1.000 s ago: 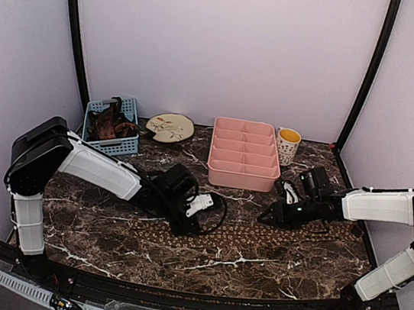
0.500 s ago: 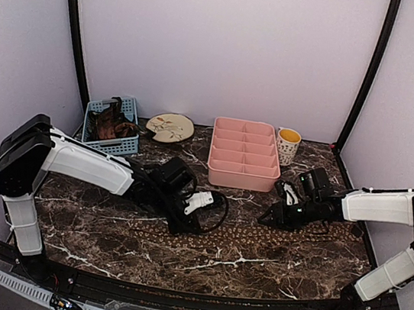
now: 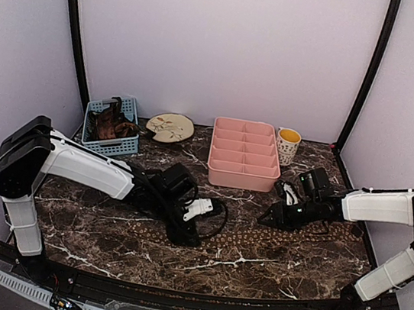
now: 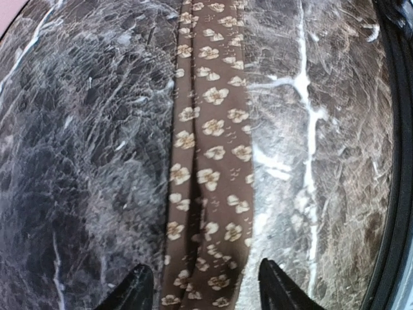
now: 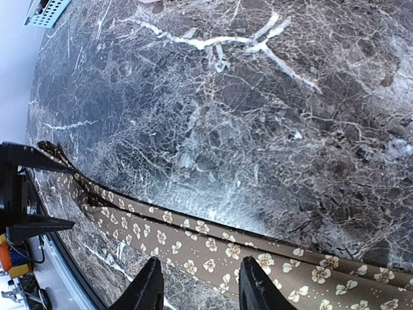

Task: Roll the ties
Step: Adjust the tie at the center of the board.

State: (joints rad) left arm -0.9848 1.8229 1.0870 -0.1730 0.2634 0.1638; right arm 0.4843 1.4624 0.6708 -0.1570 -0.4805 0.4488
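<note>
Marble desk (image 3: 291, 269) bears a flat floral necktie (image 4: 210, 174); left gripper (image 4: 208, 288) straddles it open, right gripper (image 5: 199, 284) hovers open. A skewed pinch could start a crooked roll.

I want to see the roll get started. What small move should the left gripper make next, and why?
Probably lower the left gripper and close it on the tie. Its jaws stand open astride the tie, which lies flat and unrolled on the table, so nothing is gripped yet. The right gripper, jaws apart, sits over the tie farther along.
</note>
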